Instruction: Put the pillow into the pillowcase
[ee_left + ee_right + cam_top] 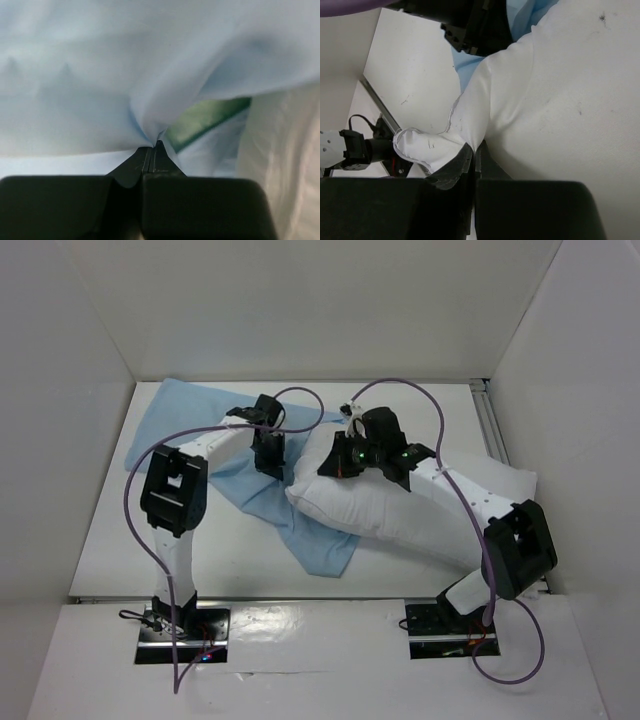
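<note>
Well, my left gripper was pinched tight on a pucker of the pillowcase. Its pale blue cloth spread away beyond my fingertips, and a green strip showed just right of them, perhaps the case's other face. My right gripper was clamped on a fold of the pillow by its corner, with the white bulk ahead and right of those fingers.

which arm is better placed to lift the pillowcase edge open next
Left, likely. The left tool is shut on a fold of the pillowcase, so it can raise that layer. The right tool is shut on a corner of the pillow and would have to release it.
</note>
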